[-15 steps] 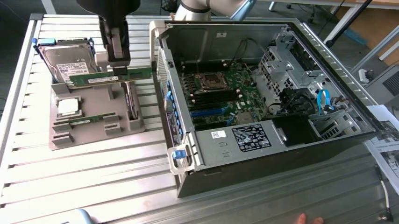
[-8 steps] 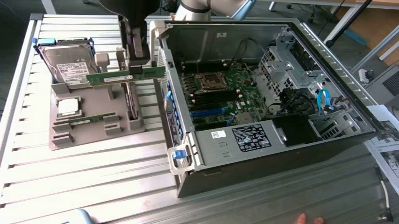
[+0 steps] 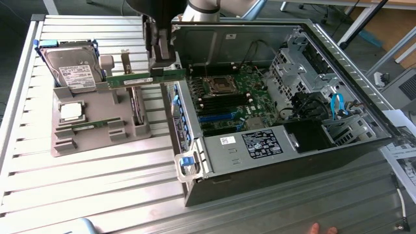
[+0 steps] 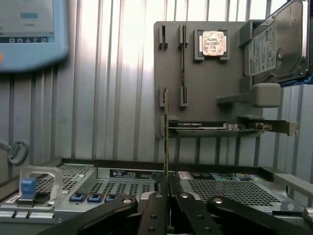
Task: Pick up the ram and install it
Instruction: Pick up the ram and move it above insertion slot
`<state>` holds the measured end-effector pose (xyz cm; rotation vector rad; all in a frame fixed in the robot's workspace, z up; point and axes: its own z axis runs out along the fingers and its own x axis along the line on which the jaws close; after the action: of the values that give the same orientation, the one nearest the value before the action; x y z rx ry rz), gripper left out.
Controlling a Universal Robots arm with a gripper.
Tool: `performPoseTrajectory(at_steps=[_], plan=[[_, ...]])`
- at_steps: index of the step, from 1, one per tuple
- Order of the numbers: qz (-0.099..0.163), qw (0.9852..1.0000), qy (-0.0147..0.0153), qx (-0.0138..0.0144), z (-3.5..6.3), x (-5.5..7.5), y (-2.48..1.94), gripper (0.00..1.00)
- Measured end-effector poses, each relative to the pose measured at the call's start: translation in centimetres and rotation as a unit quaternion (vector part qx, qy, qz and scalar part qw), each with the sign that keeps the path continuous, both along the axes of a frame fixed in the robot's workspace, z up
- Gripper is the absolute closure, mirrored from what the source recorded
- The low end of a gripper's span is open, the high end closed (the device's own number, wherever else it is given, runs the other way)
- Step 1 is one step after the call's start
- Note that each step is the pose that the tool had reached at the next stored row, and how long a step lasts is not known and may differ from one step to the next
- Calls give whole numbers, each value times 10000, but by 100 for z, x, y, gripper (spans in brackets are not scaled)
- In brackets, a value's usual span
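The gripper [image 3: 163, 69], jaws almost shut, pinches the ram [image 3: 133, 79] just above the edge of the computer case [image 3: 279, 173]. A loose pinch could let it tilt and hit that edge.

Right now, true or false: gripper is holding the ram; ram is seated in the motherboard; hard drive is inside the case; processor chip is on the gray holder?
The gripper is shut on the ram. True.
The ram is seated in the motherboard. False: it hangs in the gripper at the edge of the case.
The hard drive is inside the case. False: it sits on the gray holder.
The processor chip is on the gray holder. True.
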<state>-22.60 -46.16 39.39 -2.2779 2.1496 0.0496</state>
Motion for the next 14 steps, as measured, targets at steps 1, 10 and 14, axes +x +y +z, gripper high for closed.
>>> performPoseTrajectory(at_steps=[1,10,14], plan=[[0,10000,0,0,0,30,0,88],[-1,10000,0,0,0,321,-1,88],[0,10000,0,0,0,434,-1,88]])
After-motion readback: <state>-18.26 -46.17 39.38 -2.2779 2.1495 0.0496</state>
